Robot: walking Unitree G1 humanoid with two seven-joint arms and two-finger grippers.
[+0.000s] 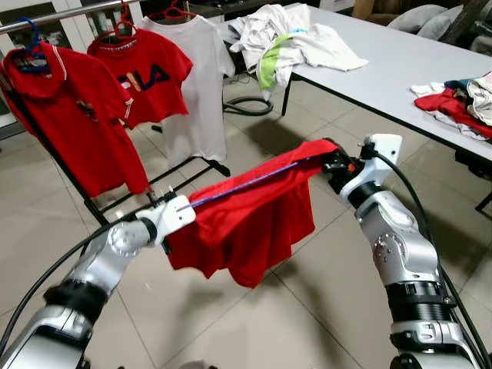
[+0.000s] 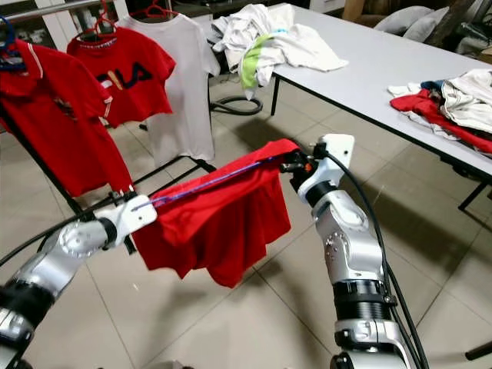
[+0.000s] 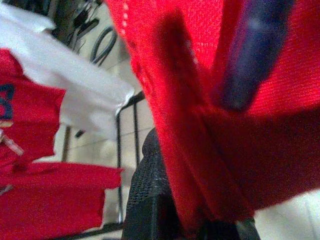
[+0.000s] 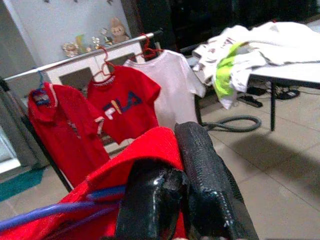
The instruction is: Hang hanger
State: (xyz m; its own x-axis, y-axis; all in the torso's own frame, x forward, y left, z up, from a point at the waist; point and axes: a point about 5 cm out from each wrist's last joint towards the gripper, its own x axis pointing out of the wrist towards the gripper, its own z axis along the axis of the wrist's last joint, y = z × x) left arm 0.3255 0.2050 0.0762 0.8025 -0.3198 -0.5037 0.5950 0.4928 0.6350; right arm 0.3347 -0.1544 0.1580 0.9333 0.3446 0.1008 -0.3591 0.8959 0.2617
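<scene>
— So, where is the hanger (image 1: 254,181) right now?

— Held out at a slant between the two arms, well above the tiled floor (image 1: 307,307), with a red shirt (image 1: 246,223) draped over it. It is a thin blue bar, and the shirt sags off it in loose folds.

— And the grips?

— The right gripper (image 1: 332,163) is pinched on one end, its black fingers (image 4: 210,185) pressed together over bar and red cloth. The left gripper (image 1: 165,201) holds the red cloth, and the hanger's other end is free. In the left wrist view a finger (image 3: 145,200) lies against the cloth and the blue bar runs past, so it looks pinched shut on the cloth, though that view is too close and blurred to be sure.

— How will it handle?

— Light, I'd judge. The hanger looks like thin, stiff plastic or coated wire, probably smooth enough to twist between the pads. The shirt is a soft knit, limp, and could slide along the bar if it tips further. Bringing it level seems wise.

— Where should it be held for hanging?

— Near the hook would be best, but I can't see the hook under the cloth.

— And the target?

— The rack (image 1: 46,19), off to the left, with a shiny metal rail. Two red shirts and a white tee (image 1: 196,84) hang there already, and more clothes lie heaped on the grey table (image 1: 400,69).
</scene>
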